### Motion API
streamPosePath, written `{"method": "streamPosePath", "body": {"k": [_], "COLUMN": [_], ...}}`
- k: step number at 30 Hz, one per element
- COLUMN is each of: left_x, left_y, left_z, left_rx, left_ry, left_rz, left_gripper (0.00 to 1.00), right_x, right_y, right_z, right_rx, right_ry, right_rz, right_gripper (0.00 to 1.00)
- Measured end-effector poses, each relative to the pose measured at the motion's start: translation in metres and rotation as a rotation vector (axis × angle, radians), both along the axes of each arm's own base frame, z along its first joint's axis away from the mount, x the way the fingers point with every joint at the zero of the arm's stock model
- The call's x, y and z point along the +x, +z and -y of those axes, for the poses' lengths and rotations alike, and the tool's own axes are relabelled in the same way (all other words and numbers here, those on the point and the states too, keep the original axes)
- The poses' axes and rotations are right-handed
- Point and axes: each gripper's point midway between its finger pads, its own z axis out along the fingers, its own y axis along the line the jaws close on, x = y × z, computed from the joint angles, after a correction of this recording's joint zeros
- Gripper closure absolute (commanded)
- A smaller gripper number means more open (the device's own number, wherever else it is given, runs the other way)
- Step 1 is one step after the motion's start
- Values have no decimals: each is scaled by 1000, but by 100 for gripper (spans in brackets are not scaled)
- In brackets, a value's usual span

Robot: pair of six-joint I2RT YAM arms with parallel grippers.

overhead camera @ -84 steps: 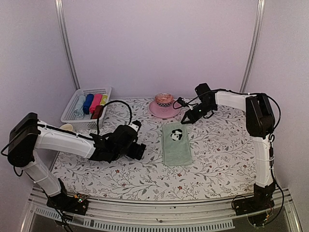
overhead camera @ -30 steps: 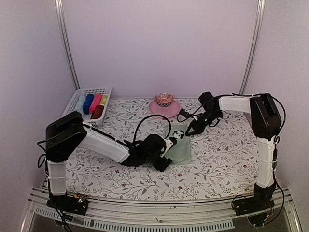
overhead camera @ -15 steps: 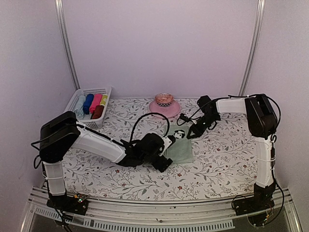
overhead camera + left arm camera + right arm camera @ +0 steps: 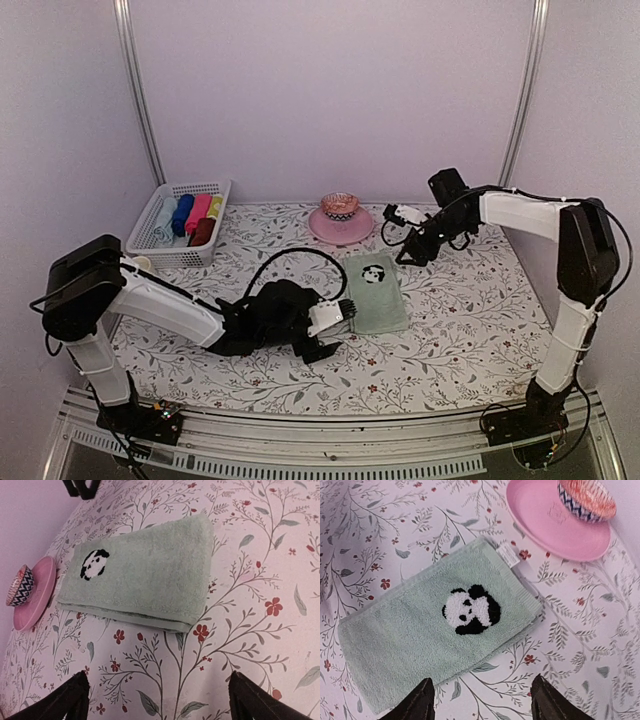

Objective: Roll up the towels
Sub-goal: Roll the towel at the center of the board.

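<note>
The green towel (image 4: 145, 570) lies folded flat on the floral cover (image 4: 260, 630), its panda end near a pink plate (image 4: 37, 600). The left gripper (image 4: 157, 702) gapes wide, not touching it.

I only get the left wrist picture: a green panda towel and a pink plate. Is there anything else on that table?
Observer: Yes, a white basket at the far left, holding bright rolled cloths.
Operator: Does the towel have a label?
Observer: A small white tag sits at the corner of the green towel nearest the pink plate.
Operator: Is the other arm holding it?
Observer: No, the right arm's fingers hang apart near its far end, holding nothing.
</note>
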Motion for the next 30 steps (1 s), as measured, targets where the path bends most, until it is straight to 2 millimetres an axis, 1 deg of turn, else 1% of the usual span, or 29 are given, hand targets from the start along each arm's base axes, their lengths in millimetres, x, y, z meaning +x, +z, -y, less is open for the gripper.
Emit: {"method": "streamPosePath", "body": {"k": [1, 3, 4, 7, 10, 13, 15, 17, 18, 19, 21, 23, 24, 27, 29, 30], "left_x": [-1, -3, -3, -1, 1, 3, 7, 10, 12, 13, 16, 17, 17, 16, 14, 13], "left_y": [-4, -9, -11, -21, -27, -33, -36, -38, -39, -39, -41, -44, -47, -53, -56, -57], "left_z": [1, 5, 8, 17, 30, 40, 49, 57, 60, 63, 66, 68, 68, 67, 66, 65], "left_rx": [21, 48, 58, 108, 143, 168, 175, 188, 193, 193, 203, 221, 232, 253, 265, 268], "left_ry": [-26, -72, -88, -142, -181, -209, -221, -230, -234, -236, -239, -244, -249, -257, -264, -267], "left_rz": [16, 48, 61, 106, 140, 164, 178, 190, 198, 203, 210, 210, 213, 205, 193, 186], "left_gripper": [3, 3, 3, 4, 8, 17, 24, 27, 31, 36, 51, 62, 71, 90, 99, 100], "right_x": [-3, -8, -10, -22, -34, -40, -41, -38, -37, -36, -37, -42, -45, -59, -71, -76], "right_y": [15, 47, 62, 95, 115, 132, 142, 150, 153, 154, 155, 155, 154, 151, 145, 140], "right_z": [2, 6, 8, 17, 28, 37, 40, 40, 40, 40, 39, 39, 38, 36, 34, 34], "right_rx": [6, 27, 38, 59, 73, 98, 112, 124, 128, 131, 136, 140, 145, 154, 153, 148], "right_ry": [13, 22, 24, 31, 16, -9, -20, -24, -26, -26, -20, -6, 8, 65, 123, 151], "right_rz": [49, 150, 202, 355, 466, 563, 609, 641, 652, 660, 671, 678, 683, 703, 721, 726], "right_gripper": [20, 4, 0, 1, 1, 1, 1, 1, 1, 1, 1, 0, 1, 6, 9, 10]}}
